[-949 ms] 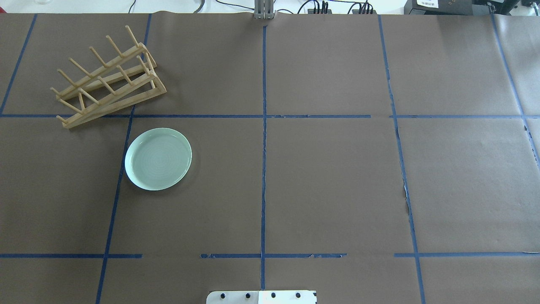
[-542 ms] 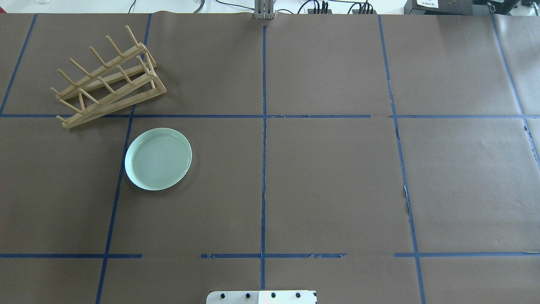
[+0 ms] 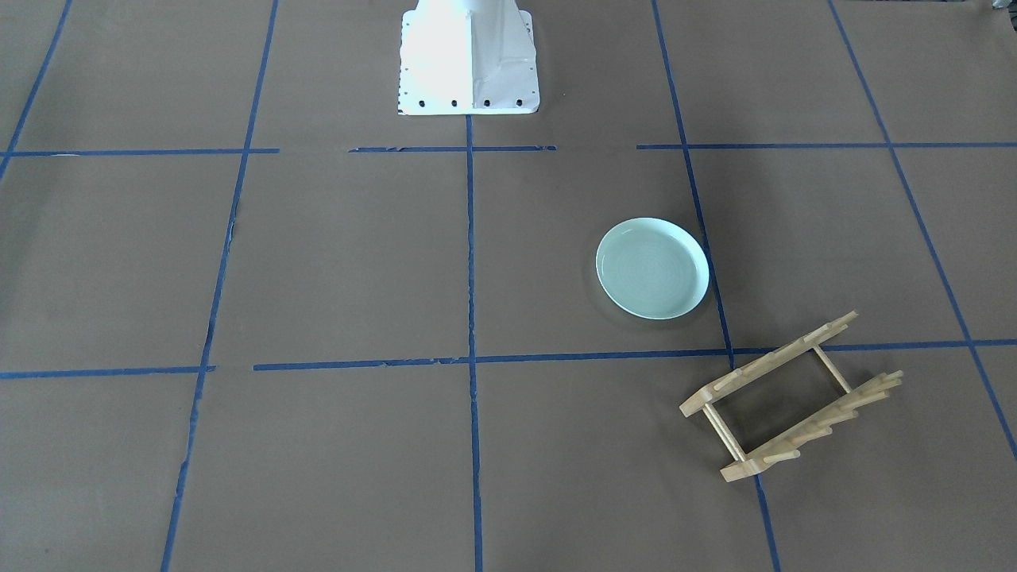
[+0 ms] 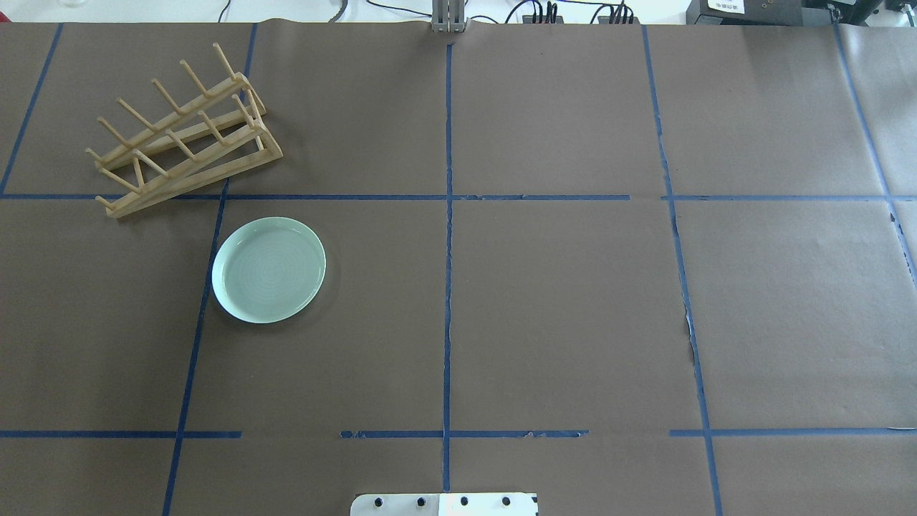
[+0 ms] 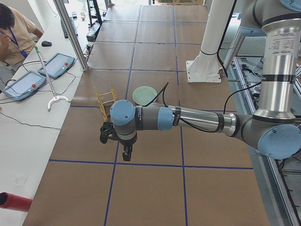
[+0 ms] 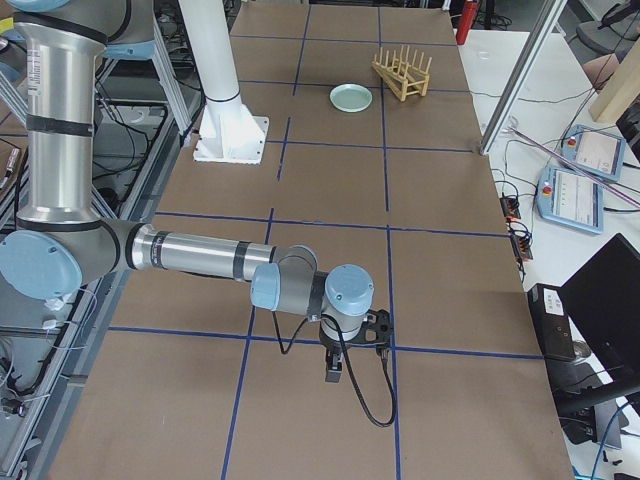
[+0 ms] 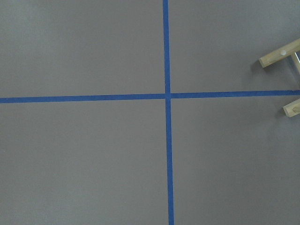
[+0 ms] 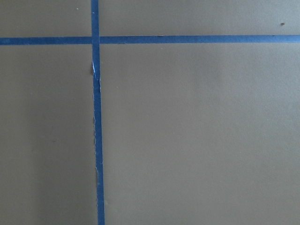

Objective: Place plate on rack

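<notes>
The pale mint-green plate [image 4: 269, 270] lies flat on the brown table cover, left of centre; it also shows in the front view [image 3: 651, 268]. The light wooden rack [image 4: 183, 140] stands just beyond it, turned at an angle, with nothing in it [image 3: 790, 397]. Its rail ends show at the right edge of the left wrist view [image 7: 281, 56]. My left gripper [image 5: 127, 153] shows only in the left side view, hanging high above the table, so I cannot tell its state. My right gripper [image 6: 335, 370] shows only in the right side view, far from the plate; I cannot tell its state.
Blue tape lines divide the table into squares. The white robot base [image 3: 469, 63] stands at the near middle edge. Beside the table, teach pendants [image 5: 56, 64] lie on a white bench where an operator [image 5: 14, 28] sits.
</notes>
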Controlling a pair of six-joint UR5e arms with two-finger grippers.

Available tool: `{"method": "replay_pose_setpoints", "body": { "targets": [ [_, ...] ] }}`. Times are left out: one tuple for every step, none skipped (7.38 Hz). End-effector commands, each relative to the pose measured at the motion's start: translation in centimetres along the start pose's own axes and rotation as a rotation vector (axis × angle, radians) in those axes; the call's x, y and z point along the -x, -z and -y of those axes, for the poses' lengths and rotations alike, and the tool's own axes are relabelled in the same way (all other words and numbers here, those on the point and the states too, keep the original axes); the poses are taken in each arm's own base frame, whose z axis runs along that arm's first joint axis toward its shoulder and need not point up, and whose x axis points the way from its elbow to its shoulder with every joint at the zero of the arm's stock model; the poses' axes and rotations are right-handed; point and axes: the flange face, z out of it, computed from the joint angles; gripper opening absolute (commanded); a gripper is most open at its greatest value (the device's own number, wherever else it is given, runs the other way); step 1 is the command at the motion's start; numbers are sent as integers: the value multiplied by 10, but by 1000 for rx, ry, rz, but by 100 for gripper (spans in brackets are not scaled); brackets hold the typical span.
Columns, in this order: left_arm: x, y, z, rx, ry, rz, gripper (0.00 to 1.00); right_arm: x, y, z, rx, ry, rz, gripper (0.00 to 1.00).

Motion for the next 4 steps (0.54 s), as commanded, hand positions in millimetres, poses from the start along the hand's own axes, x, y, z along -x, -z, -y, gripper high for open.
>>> {"method": "replay_pose_setpoints", "body": {
  "targets": [
    [-50, 7, 6, -14, -24, -63, 100, 0, 0, 0, 0, 0, 0, 100],
    [-103, 8, 24, -18, 54, -62, 100, 0, 0, 0, -1, 1, 0, 100],
    [-170, -6, 42, 14, 146, -78, 100, 0, 0, 0, 0, 0, 0, 100],
    [-236, -19, 55, 44, 220, -92, 100, 0, 0, 0, -1, 1, 0, 100]
  ]
}}
